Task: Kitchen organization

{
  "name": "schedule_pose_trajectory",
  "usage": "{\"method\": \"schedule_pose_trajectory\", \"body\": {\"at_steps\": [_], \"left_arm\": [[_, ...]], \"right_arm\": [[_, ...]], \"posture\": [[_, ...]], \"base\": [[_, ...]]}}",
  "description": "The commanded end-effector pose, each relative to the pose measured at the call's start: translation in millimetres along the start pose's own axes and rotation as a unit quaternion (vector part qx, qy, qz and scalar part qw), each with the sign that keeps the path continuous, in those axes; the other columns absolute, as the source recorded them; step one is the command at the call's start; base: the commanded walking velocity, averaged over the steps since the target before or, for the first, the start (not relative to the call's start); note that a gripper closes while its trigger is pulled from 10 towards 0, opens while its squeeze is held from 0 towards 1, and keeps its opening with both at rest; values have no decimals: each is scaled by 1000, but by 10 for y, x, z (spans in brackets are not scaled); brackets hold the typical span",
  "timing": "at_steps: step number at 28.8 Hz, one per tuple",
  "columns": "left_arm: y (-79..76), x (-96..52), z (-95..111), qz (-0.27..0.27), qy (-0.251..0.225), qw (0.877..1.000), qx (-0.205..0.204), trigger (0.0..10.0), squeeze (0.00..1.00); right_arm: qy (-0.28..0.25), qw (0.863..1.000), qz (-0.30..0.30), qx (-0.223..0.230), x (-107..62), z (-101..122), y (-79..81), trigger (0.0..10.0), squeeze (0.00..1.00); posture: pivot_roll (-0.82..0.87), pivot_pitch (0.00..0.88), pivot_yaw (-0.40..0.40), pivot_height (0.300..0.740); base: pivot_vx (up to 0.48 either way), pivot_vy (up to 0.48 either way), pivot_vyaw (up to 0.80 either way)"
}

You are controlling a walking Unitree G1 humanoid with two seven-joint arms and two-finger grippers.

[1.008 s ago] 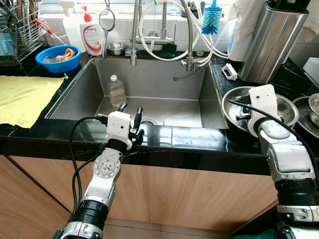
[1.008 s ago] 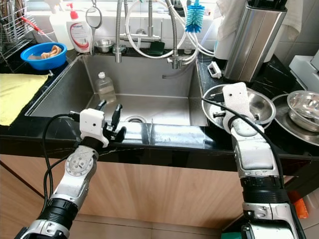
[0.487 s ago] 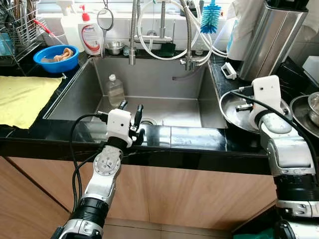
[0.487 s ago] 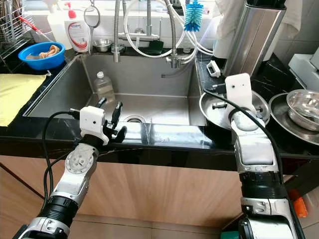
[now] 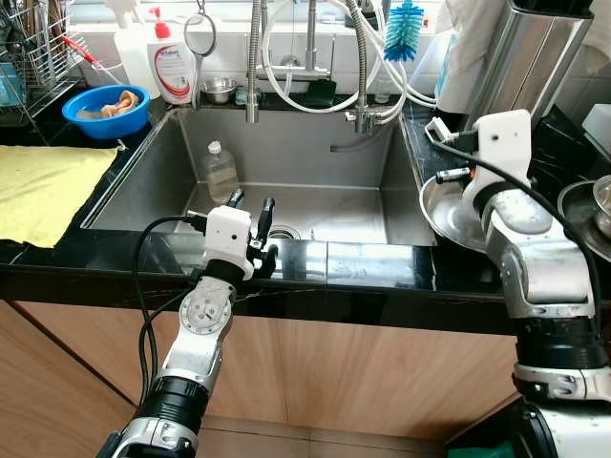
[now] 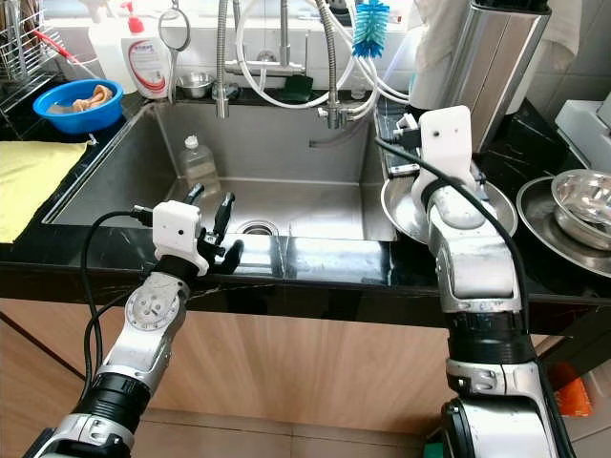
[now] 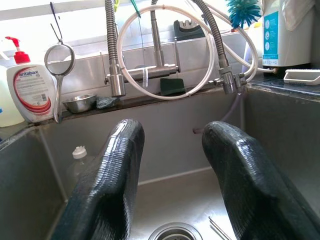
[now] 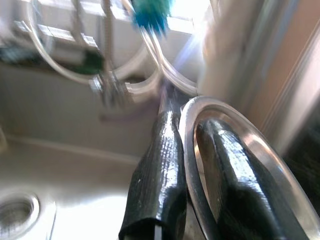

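Right of the sink (image 5: 286,153), right gripper (image 8: 192,165) was clamped on steel bowl (image 8: 260,165) rim w/ fingers straddling it: stiff, light, prob. slippery. Left gripper (image 5: 250,202) idle, fingers apart.

Pretty clearly a home kitchen: stainless sink (image 5: 286,153) set in a black table (image 5: 382,262), pull-down faucet (image 5: 256,57) with hoses, dish soap bottle (image 5: 177,67), blue bottle brush (image 5: 404,33), drying rack (image 5: 38,57), wooden cabinets (image 5: 382,372) underneath.
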State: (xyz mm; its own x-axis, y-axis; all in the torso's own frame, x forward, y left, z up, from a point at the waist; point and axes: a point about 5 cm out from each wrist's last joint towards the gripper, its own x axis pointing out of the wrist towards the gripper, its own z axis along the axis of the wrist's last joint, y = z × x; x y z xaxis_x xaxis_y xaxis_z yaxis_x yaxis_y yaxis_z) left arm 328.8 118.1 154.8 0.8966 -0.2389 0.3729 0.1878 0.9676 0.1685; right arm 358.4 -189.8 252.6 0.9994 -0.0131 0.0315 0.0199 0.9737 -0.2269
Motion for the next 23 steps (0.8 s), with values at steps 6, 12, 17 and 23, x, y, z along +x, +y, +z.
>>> {"method": "schedule_pose_trajectory", "body": {"at_steps": [6, 12, 17, 23], "left_arm": [[-10, -27, -26, 11, 5, 1000, -5, 10000, 0], [-3, -46, -17, 17, 3, 1000, -5, 10000, 0], [27, -89, -23, 25, 3, 1000, -2, 10000, 0], [21, -103, -24, 26, 4, 1000, -1, 10000, 0]], "right_arm": [[-86, 976, 186, 68, 52, 189, 678, 10000, 0], [-62, 964, 236, 106, 106, 57, 889, 10000, 0], [-29, 951, 270, 150, 164, -181, 1049, 10000, 0], [-2, 936, 293, 196, 196, -347, 1141, 10000, 0]], "posture": [[-169, 0, 5, 706], [-148, 0, -5, 706], [-135, 0, -12, 706], [-126, 0, -19, 706]], "base": [[0, 0, 0], [0, 0, 0], [0, 0, 0], [0, 0, 0]]}}
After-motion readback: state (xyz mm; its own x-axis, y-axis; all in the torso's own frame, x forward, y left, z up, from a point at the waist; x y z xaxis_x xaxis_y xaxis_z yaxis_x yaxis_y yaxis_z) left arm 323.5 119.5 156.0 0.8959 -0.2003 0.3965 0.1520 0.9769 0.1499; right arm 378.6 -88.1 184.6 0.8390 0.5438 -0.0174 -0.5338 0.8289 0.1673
